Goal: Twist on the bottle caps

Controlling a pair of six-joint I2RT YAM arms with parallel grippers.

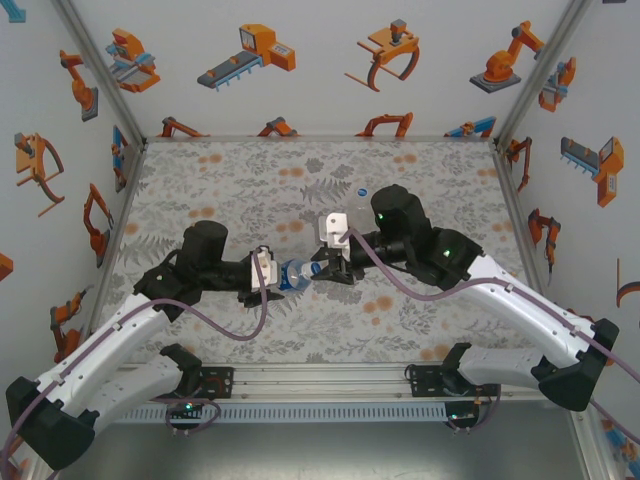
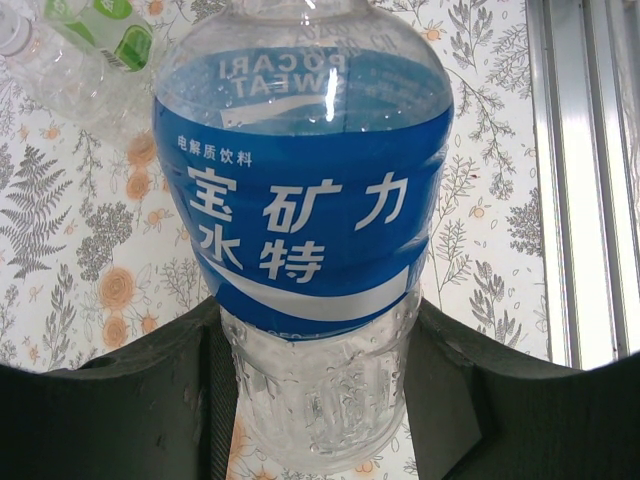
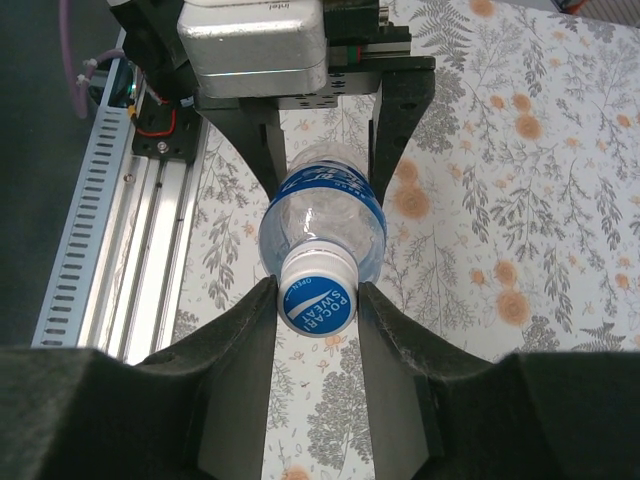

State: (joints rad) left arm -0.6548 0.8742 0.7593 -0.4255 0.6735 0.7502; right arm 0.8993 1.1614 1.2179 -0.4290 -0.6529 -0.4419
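The blue-labelled bottle [image 2: 300,200] is tilted above the table, cap end higher, its clear base clamped between my left gripper's [image 2: 318,315] fingers. From above, the bottle [image 1: 297,273] bridges my left gripper [image 1: 280,276] and my right gripper [image 1: 322,270]. A white cap with a blue top [image 3: 316,298] sits on the bottle's neck. My right gripper [image 3: 316,300] is shut on that cap, both pads touching its sides. A second small round cap [image 1: 362,190] lies on the cloth behind the right arm.
A green-labelled bottle [image 2: 105,25] and a colourless bottle [image 2: 40,60] lie on the floral cloth beyond the held one. The aluminium base rail [image 3: 110,230] runs along the near edge. White walls with robot stickers close in the table.
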